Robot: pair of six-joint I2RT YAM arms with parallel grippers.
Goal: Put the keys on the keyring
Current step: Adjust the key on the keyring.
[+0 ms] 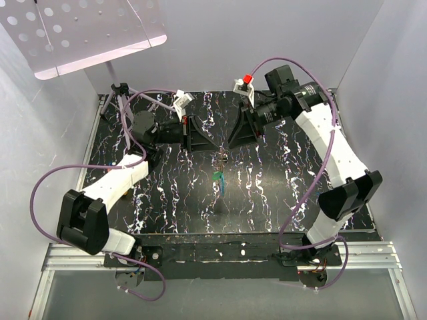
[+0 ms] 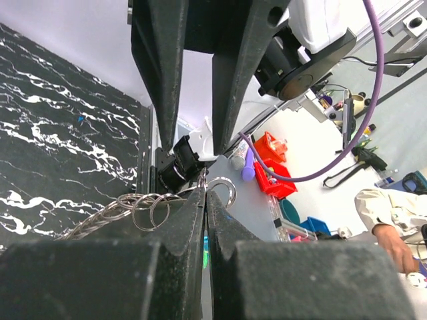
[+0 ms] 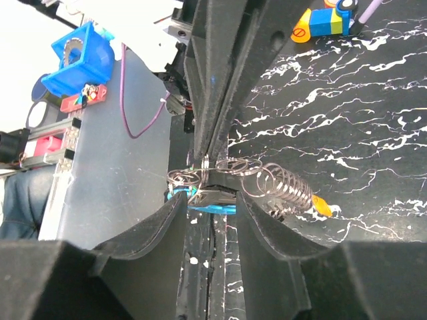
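Observation:
Over the middle of the black marbled mat, my two grippers meet tip to tip. My left gripper (image 1: 213, 148) (image 2: 205, 190) is shut on the keyring (image 2: 152, 208), a string of thin silvery wire coils (image 3: 280, 183) that trails off to one side. A teal key (image 1: 218, 177) hangs below the grippers. In the right wrist view a blue key (image 3: 213, 209) lies just under the pinched coils, and an orange key (image 3: 321, 205) sits at the coil's far end. My right gripper (image 1: 231, 147) (image 3: 210, 197) is open. Its fingers (image 3: 267, 240) straddle the left gripper's tips and hold nothing.
The mat (image 1: 267, 200) covers the table between white walls. A red-and-white fixture (image 1: 245, 83) is mounted on my right arm, and a small tripod (image 1: 120, 93) stands at the back edge. A blue-and-yellow toy (image 3: 323, 23) lies on the mat in the right wrist view.

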